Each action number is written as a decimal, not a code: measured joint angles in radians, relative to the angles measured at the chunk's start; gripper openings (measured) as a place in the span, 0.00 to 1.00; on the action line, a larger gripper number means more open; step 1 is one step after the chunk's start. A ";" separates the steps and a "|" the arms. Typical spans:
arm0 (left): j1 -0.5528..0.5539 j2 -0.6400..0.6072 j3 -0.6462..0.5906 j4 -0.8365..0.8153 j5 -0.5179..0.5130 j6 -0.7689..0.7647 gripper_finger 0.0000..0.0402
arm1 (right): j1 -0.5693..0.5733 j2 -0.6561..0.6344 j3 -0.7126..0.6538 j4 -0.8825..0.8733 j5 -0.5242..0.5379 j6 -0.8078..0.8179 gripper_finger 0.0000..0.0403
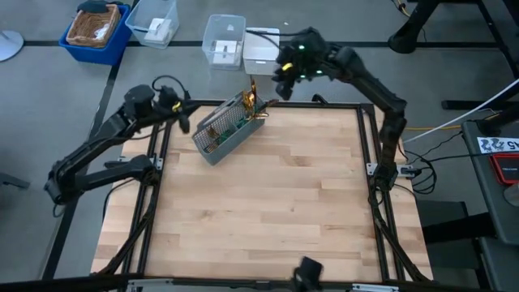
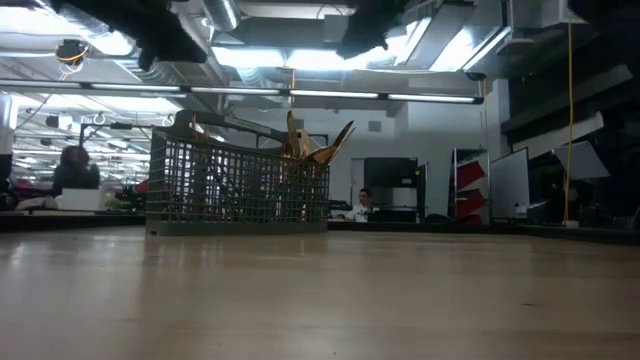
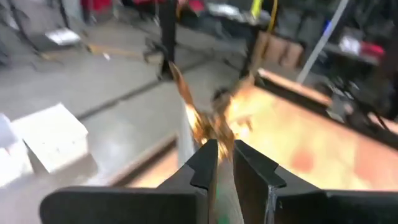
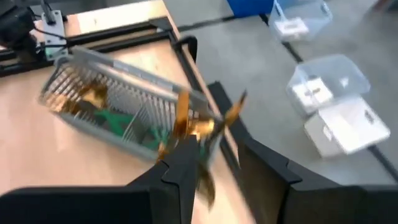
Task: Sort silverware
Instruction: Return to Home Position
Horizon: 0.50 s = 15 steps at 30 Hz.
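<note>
Since all the silverware (image 1: pixel 252 97) that showed stood in the grey mesh caddy (image 1: pixel 220 136), teal handles down and gold heads poking above the rim, the sorting looked done. The risk lay in getting both arms clear.

The caddy sat at an angle at the far left corner of the table (image 1: pixel 268 203), with one end close to the black frame rail (image 1: pixel 324 105). The right gripper (image 1: pixel 284 79) hung just beyond that end, near the tallest gold heads. Its fingers were part open and apparently held nothing. A low or sideways pull from there could have caught a finger on a protruding head. That might have flicked a piece out onto the floor side of the rail, or tipped the light caddy over.

The left gripper (image 1: pixel 185 113) hovered just beside the caddy's opposite end, well above its rim. Whether it was clenched or released could not be told. A careless low swing could have nudged the caddy toward the edge.

A straight upward lift for each arm before any sideways travel looked the safer course.
</note>
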 joint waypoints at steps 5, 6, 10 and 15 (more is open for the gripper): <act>-0.087 -0.090 -0.053 -0.076 0.001 -0.038 0.10 | 0.001 -0.095 0.000 -0.173 -0.007 0.013 0.30; -0.110 -0.115 -0.099 -0.034 0.001 -0.075 0.10 | 0.003 -0.110 0.000 -0.212 -0.019 0.013 0.30; -0.234 -0.216 -0.359 0.303 0.002 -0.290 0.10 | 0.021 -0.179 -0.064 -0.353 -0.049 0.011 0.30; -0.402 -0.271 -0.591 0.726 -0.006 -0.486 0.10 | 0.082 -0.371 -0.362 -0.286 -0.049 0.015 0.30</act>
